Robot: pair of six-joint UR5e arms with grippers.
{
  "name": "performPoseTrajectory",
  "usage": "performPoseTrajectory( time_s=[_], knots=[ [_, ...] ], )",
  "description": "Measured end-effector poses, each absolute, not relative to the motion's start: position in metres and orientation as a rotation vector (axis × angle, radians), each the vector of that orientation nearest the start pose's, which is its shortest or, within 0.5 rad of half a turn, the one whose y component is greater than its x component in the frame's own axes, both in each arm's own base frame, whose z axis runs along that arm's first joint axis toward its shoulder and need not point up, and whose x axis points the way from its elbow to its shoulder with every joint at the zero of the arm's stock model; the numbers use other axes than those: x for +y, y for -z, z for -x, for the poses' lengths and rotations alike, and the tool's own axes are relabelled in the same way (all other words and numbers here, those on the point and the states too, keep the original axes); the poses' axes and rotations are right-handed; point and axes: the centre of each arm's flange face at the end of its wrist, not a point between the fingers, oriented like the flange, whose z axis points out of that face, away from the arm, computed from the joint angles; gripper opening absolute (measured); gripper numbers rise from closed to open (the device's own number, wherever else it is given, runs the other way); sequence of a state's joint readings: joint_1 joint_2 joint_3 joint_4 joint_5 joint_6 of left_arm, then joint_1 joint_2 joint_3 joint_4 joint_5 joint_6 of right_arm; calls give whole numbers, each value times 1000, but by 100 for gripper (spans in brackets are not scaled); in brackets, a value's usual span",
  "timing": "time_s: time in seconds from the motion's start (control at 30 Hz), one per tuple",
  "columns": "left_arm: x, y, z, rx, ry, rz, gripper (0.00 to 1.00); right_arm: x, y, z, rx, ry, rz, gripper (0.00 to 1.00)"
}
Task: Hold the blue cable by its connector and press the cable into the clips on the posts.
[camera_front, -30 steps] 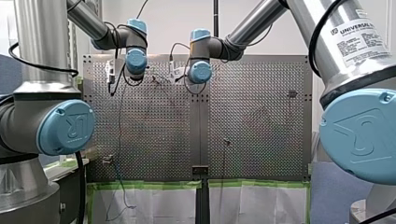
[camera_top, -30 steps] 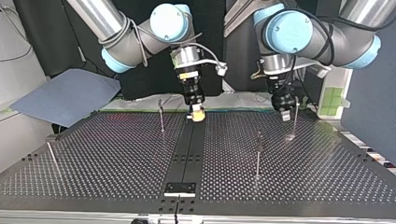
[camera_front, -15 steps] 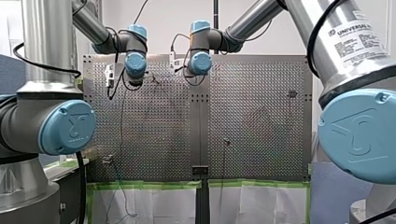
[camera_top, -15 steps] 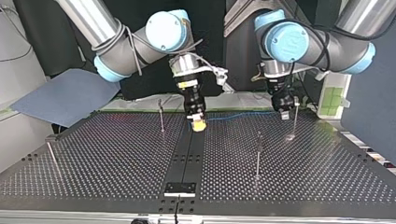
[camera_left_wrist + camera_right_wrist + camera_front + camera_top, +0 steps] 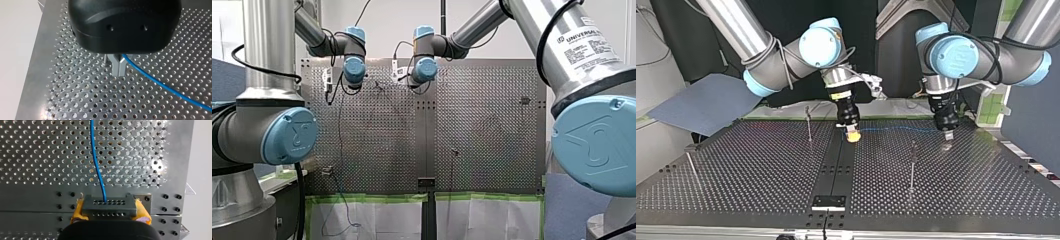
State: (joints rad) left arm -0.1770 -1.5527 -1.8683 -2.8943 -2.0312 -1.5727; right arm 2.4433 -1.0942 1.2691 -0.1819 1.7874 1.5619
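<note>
Looking across the perforated counter (image 5: 736, 190) in the top view, I am seeing my right arm (image 5: 781, 60) coming in at that view's left and my left arm (image 5: 1001, 50) at its right, both reaching down near the counter's far edge. The right end effector (image 5: 852, 135) is clamping the dark connector (image 5: 110, 206) between its yellow pads (image 5: 78, 211), one pad on each short end. The left end effector (image 5: 117, 68) is sitting low over the holes with its metal fingers (image 5: 115, 63) drawn narrow. The cable is emerging right at their side, so I am reading it as pinched there.

One post (image 5: 809, 125) is standing just beside the left end effector, and a second post (image 5: 912, 167) is standing nearer the top-view camera, between the two end effectors.

The blue cable (image 5: 96, 157) is running from the connector's face over the counter to the left end effector. It is looking thin, light and limp, so I am expecting it to sag and wander unless kept taut. The connector is the stiff part (a rigid block that should take a squeeze), so that is where I am judging the hold belongs.

No bin or tray is showing. The only holders are the small clips (image 5: 913, 145) on the posts, and I am judging that neither is holding cable yet.
</note>
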Motion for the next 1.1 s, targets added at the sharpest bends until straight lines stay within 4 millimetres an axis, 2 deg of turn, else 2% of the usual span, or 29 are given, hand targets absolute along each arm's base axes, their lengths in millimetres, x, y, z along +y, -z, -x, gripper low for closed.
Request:
performPoseTrajectory(
  time_s=[0.13, 0.37, 0.5, 0.9, 1.1],
  knots=[
    [-171, -378, -440, 1597, -226, 213, 0, -354, -380, -593, -816, -1684, -1655, 0],
    [-172, -392, -450, 1574, -216, 228, 0, -364, -385, -589, -825, -1684, -1635, 0],
    [-172, -387, -457, 1596, -232, 232, 0, -371, -386, -587, -832, -1679, -1626, 0],
    [-174, -379, -474, 1611, -226, 232, 0, -394, -369, -597, -837, -1672, -1643, 0],
    [-176, -380, -484, 1607, -216, 230, 0, -400, -368, -598, -836, -1678, -1641, 0]
  ],
)
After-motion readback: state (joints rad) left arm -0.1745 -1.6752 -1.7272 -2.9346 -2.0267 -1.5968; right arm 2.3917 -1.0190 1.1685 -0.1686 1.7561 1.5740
